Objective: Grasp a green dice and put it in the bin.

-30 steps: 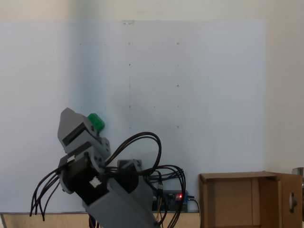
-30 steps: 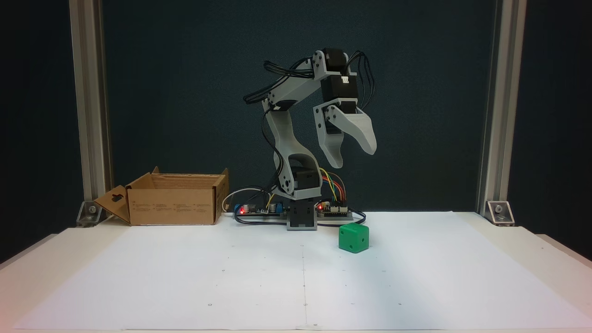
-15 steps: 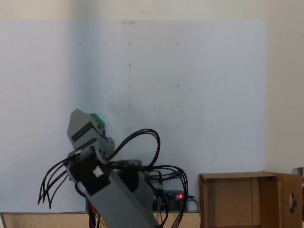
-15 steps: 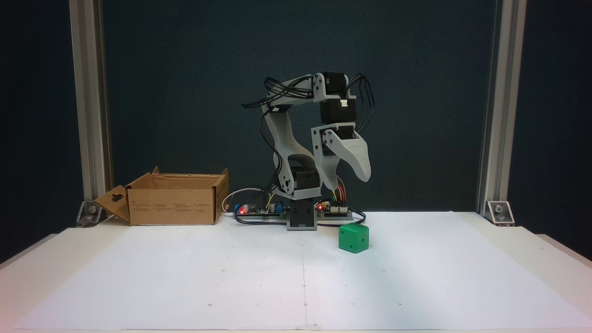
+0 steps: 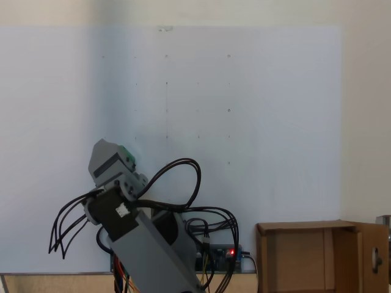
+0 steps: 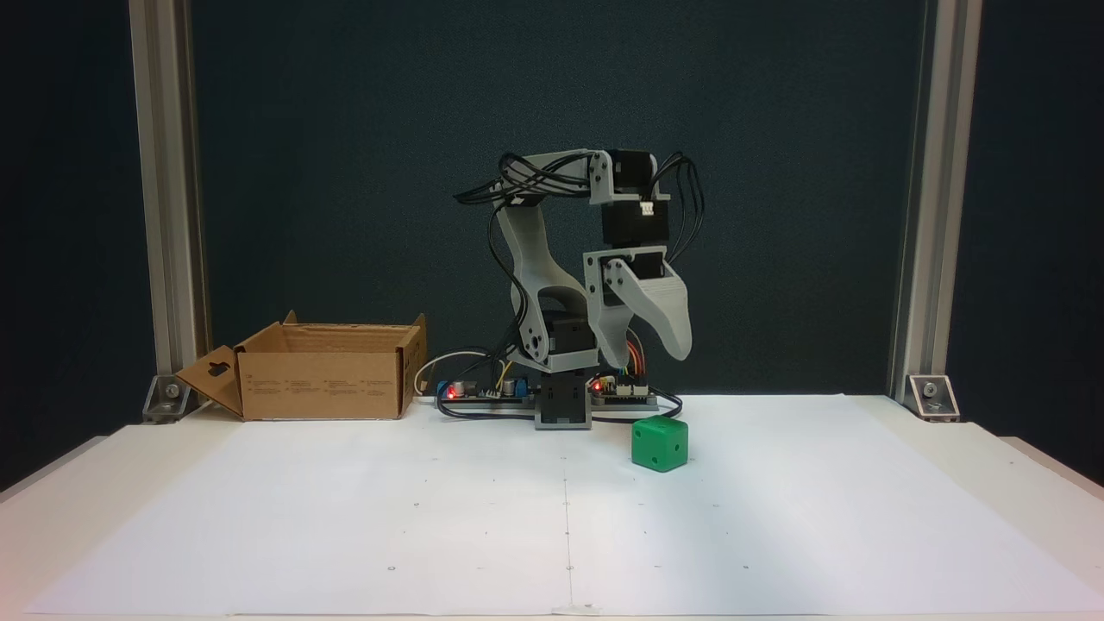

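The green dice (image 6: 660, 443) rests on the white paper just right of the arm's base, with pips on its front face. My gripper (image 6: 649, 356) hangs open directly above it, fingertips pointing down, a clear gap of air between them and the dice. From above in a fixed view, the grey gripper (image 5: 112, 161) covers most of the dice (image 5: 127, 154), leaving a green edge showing. The bin (image 6: 323, 379), a brown cardboard box with a side flap, stands at the back left, apart from the arm; it is the bin (image 5: 305, 256) at the bottom right from above.
Circuit boards with red lights (image 6: 483, 392) and loose cables lie beside the arm's base (image 6: 562, 405). Aluminium posts (image 6: 168, 207) stand at both back corners. The white paper sheet (image 6: 431, 517) stretches wide in front.
The arm has lowered the open gripper toward the dice and drawn it slightly inward. From above, the gripper now covers more of the dice. The dice and the bin have not moved.
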Controlling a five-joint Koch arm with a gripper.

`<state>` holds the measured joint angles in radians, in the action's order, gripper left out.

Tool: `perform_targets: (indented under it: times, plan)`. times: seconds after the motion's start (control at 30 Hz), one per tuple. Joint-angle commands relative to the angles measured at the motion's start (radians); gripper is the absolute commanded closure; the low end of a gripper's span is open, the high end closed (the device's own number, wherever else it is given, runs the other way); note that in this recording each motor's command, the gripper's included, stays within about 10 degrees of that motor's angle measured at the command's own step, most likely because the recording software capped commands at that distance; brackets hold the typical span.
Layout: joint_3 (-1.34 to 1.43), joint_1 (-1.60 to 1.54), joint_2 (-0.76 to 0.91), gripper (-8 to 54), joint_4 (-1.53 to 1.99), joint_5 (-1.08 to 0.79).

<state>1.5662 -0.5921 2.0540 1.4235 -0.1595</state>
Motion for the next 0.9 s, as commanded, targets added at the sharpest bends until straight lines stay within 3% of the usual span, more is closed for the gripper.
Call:
perform_targets:
  times: [0.0,0.87]
  plan:
    - [0.002,0.0,0.003,3.2,-0.017,-0.052]
    - [0.049,-0.009,-0.123,3.3,-0.141,-0.048]
